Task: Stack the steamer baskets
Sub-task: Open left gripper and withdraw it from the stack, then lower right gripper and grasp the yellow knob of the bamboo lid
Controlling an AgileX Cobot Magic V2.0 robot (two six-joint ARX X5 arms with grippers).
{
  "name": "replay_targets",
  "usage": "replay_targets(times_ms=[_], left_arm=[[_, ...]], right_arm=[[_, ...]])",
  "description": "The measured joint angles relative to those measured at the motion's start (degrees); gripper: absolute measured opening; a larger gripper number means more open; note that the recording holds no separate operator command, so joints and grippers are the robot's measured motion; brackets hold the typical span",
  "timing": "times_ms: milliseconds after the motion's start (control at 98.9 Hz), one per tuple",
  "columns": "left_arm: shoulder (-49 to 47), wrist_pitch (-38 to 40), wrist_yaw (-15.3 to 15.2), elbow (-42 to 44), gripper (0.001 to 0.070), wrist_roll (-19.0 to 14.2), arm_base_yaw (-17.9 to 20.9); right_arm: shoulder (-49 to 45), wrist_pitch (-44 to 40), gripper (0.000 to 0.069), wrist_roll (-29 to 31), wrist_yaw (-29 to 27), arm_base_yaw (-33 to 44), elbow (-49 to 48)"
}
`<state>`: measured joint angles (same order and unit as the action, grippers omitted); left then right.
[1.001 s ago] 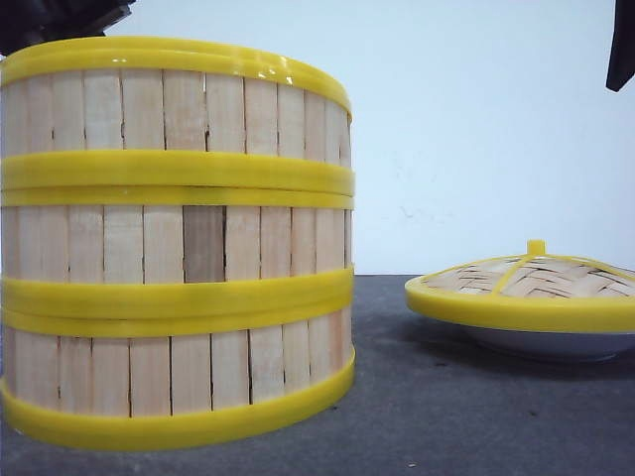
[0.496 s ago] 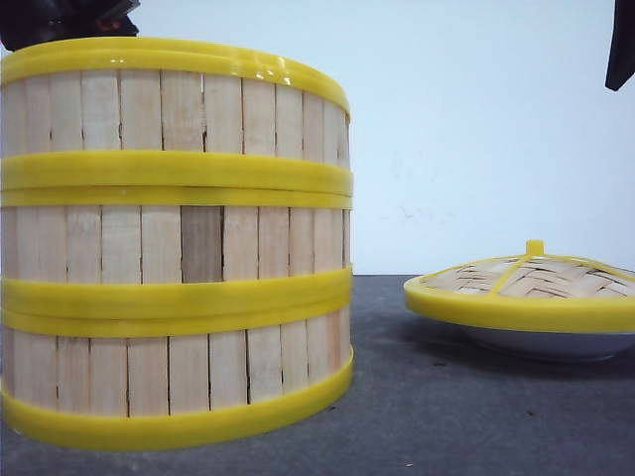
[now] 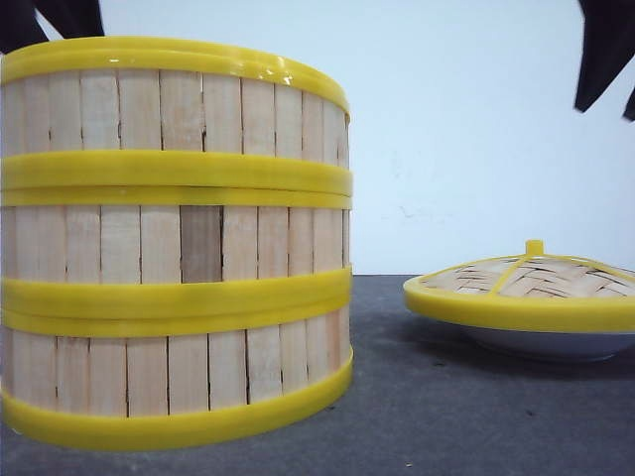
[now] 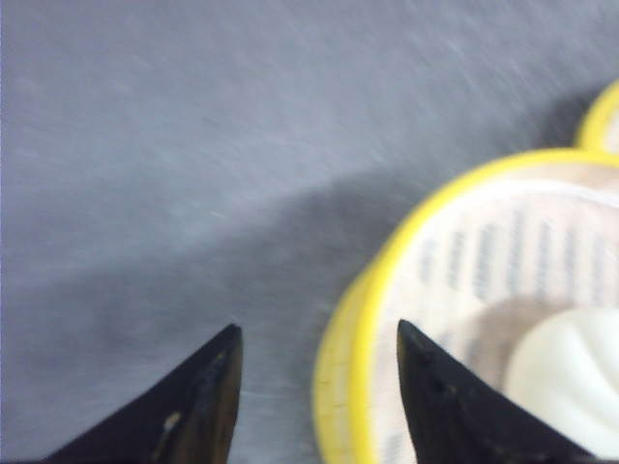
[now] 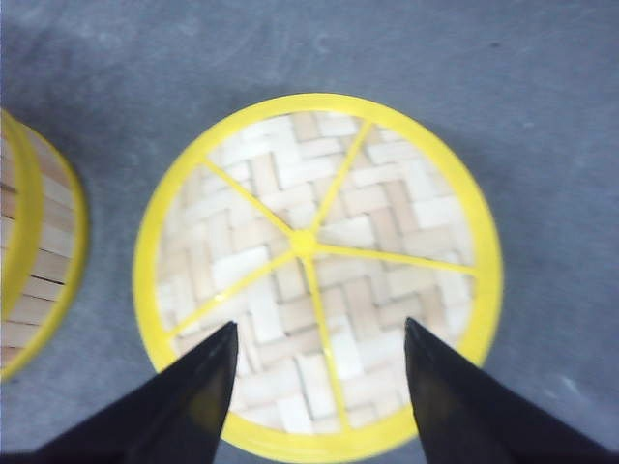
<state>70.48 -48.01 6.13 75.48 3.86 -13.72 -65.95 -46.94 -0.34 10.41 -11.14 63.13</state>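
Observation:
Three steamer baskets stand stacked at the left of the front view: top [image 3: 179, 109], middle [image 3: 179, 243] and bottom [image 3: 179, 372]. My left gripper [image 3: 52, 30] hovers open just above the stack's far left rim. In the left wrist view this left gripper [image 4: 317, 329] is blurred, with nothing between its fingers, and one tip is over the top basket [image 4: 387, 290]. A white bun [image 4: 571, 377] lies in that basket. My right gripper [image 5: 321, 324] is open and empty above the woven lid [image 5: 319, 242].
The domed lid [image 3: 526, 283] rests on a white plate [image 3: 556, 345] at the right, on the dark grey table [image 3: 427, 416]. The stack's side [image 5: 39, 261] shows beside the lid in the right wrist view. A white wall stands behind.
The left gripper has lifted off the top basket's rim and spread its fingers. The right gripper has come lower and further into view at the top right. The stack has stayed put.

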Motion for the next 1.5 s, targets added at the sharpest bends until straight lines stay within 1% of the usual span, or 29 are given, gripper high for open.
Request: replay_targets(times_ms=[81,162,334,465,668,809,1012,1062,1153,1214,1315,1497], left_arm=[[-2.1,-0.2,-2.9,0.0,0.0300,0.2,1.4],[-3.9,-0.6,-4.8,0.0,0.0300,0.6,3.6],[-5.8,-2.5,-4.9,0.0,0.0300,0.7,8.6],[-5.9,-3.4,-4.9,0.0,0.0300,0.7,10.6],[-5.9,-3.6,-4.9,0.0,0.0300,0.7,11.0],[-5.9,-3.6,-4.9,0.0,0.0300,0.7,11.0],[-5.9,-3.6,-4.9,0.0,0.0300,0.7,11.0],[-5.9,-3.6,-4.9,0.0,0.0300,0.7,11.0],[-5.9,-3.6,-4.9,0.0,0.0300,0.7,11.0],[-5.9,-3.6,-4.9,0.0,0.0300,0.7,11.0],[-5.9,-3.6,-4.9,0.0,0.0300,0.7,11.0],[-5.9,-3.6,-4.9,0.0,0.0300,0.7,11.0]], right_arm=[[-1.7,1.3,0.0333,0.2,1.8,0.0,0.0],[-3.7,2.2,0.0333,0.2,2.0,-0.3,0.0],[-8.1,3.9,0.0333,0.2,2.0,-1.4,0.0],[-11.6,5.2,0.0333,0.2,1.7,-2.6,0.0],[-16.7,8.0,0.0333,0.2,1.3,-3.8,0.0],[-19.6,9.4,0.0333,0.3,-2.1,-4.2,0.0],[-20.7,10.3,0.0332,0.5,-3.1,-4.2,0.0],[-20.7,10.5,0.0309,0.6,-3.1,-4.2,0.0],[-20.7,10.4,0.0221,0.6,-3.1,-4.2,0.0],[-20.7,10.4,0.0190,0.6,-3.0,-4.2,0.0],[-20.7,10.6,0.0173,0.6,-3.0,-4.2,0.0],[-20.7,10.8,0.0169,0.6,-3.1,-4.2,0.0]])
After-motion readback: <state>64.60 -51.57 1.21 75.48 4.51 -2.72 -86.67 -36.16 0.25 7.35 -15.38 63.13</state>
